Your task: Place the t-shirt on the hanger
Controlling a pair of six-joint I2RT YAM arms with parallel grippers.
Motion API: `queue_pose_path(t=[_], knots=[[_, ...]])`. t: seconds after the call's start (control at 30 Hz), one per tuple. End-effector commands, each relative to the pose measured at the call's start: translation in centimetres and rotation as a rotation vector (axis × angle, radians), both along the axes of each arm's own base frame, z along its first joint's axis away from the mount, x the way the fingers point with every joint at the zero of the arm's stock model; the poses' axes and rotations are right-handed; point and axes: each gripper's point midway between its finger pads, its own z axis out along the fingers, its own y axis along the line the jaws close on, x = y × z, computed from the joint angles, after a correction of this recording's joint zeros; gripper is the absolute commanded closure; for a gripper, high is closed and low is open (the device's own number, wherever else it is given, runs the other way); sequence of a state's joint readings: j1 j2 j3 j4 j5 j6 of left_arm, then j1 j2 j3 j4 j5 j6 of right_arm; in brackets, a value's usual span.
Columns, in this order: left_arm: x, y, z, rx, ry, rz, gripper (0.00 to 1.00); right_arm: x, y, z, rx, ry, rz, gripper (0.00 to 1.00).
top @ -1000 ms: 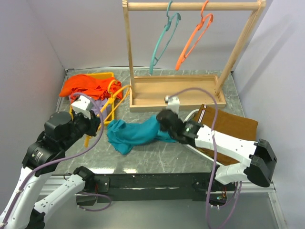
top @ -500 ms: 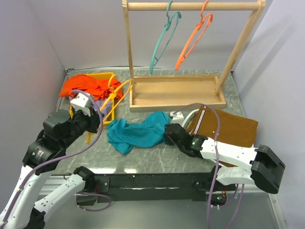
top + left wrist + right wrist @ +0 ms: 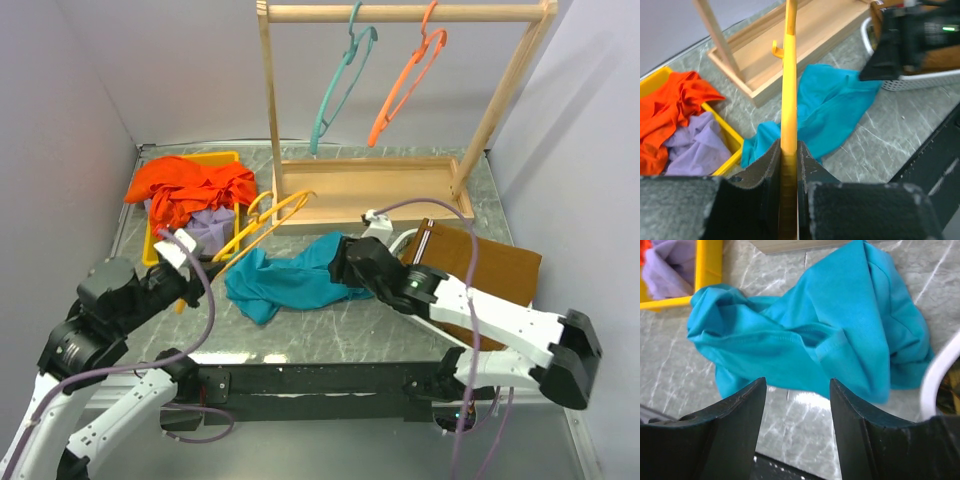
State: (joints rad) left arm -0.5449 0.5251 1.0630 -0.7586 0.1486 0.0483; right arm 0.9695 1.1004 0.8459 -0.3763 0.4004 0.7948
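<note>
hanger (image 3: 789, 100) farther right now, above grey marbled table (image 3: 330, 330), lilac walls (image 3: 170, 70)

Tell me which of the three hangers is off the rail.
The yellow hanger, clamped in the left gripper; the teal hanger and orange hanger hang on the wooden rail.

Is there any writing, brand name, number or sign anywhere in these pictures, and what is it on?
None: no word, number or logo can be read in any view.
The t-shirt is plain.
The hanger and the wooden rack bear no marks.
The only sign is a small green light on the right arm, with no text.
</note>
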Motion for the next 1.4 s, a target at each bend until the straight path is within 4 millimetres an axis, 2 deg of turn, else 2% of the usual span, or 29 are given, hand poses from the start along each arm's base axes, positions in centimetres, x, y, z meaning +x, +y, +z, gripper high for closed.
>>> queue_pose_path(t=[0.0, 0.13, 0.27, 0.3, 0.37, 0.4, 0.5, 0.67, 0.83, 0.97, 1.17, 1.37], knots=[[-1.9, -0.7, 0.5, 0.038, -0.091, -0.133, 0.99, 2.1, 0.0, -0.4, -0.062, 0.017, -0.059, 0.39], [-3.2, -0.4, 0.1, 0.092, -0.095, -0.183, 0.99, 4.0, -0.6, -1.8, -0.100, 0.026, -0.081, 0.37], [-3.7, -0.5, -1.1, 0.174, -0.060, -0.233, 0.99, 3.8, -0.2, -3.2, -0.121, 0.050, -0.054, 0.38], [-3.7, -0.6, -1.3, 0.187, -0.050, -0.243, 0.99, 3.1, -0.4, -4.1, -0.119, 0.071, -0.035, 0.42], [-4.4, -1.3, -2.5, 0.226, -0.019, -0.318, 0.99, 2.5, -0.4, -4.7, -0.097, 0.078, -0.023, 0.49], [-4.6, -1.5, -2.8, 0.234, -0.012, -0.335, 0.99, 1.8, -1.1, -5.5, -0.100, 0.088, -0.021, 0.55], [-4.6, -1.4, -4.1, 0.283, 0.027, -0.338, 0.99, 0.4, -1.7, -6.1, -0.076, 0.089, -0.014, 0.65], [-5.0, -1.6, -4.5, 0.312, 0.042, -0.370, 0.99, -1.8, -1.7, -6.8, -0.064, 0.097, 0.025, 0.75], [-5.7, -2.3, -4.4, 0.318, 0.062, -0.426, 0.99, -3.4, -1.1, -7.8, -0.050, 0.109, 0.049, 0.71], [-5.5, -2.7, -5.1, 0.344, 0.080, -0.433, 0.99, -3.8, -1.0, -8.3, -0.073, 0.114, 0.055, 0.62], [-5.9, -3.1, -5.2, 0.348, 0.091, -0.464, 0.99, -3.8, -1.5, -7.7, -0.065, 0.102, 0.033, 0.48], [-5.8, -3.7, -5.5, 0.346, 0.099, -0.481, 0.99, -2.9, -1.3, -6.4, -0.047, 0.083, -0.017, 0.45]])
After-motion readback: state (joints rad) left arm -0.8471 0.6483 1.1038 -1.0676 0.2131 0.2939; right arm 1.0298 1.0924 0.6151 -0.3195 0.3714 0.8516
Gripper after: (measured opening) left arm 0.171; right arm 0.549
